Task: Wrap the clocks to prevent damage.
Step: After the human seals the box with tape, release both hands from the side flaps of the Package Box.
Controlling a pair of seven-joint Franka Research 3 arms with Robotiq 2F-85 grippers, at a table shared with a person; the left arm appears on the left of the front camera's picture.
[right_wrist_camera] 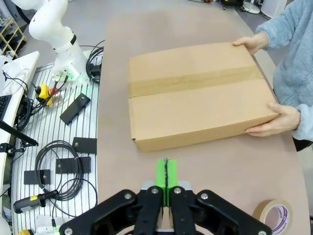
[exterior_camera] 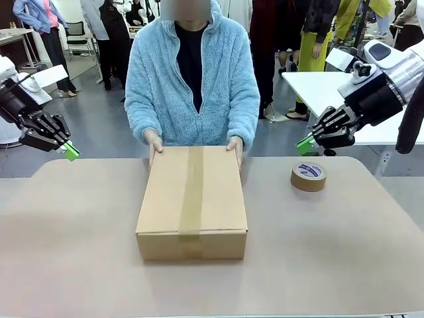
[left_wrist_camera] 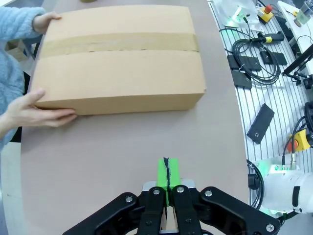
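The box (exterior_camera: 192,202) sits taped shut on the worktop (exterior_camera: 79,252), so packing looks finished. Both robot hands, left (exterior_camera: 69,151) and right (exterior_camera: 305,144), hover pinched together, empty.

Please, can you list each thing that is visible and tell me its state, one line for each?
Brown cardboard box: closed, flaps taped along the middle, flat on the table, held at its far end by the person's two hands.
Brown tape roll: lying flat, apart from the box.
Left tool: green pads together, holding nothing.
Right tool: green pads together, holding nothing.
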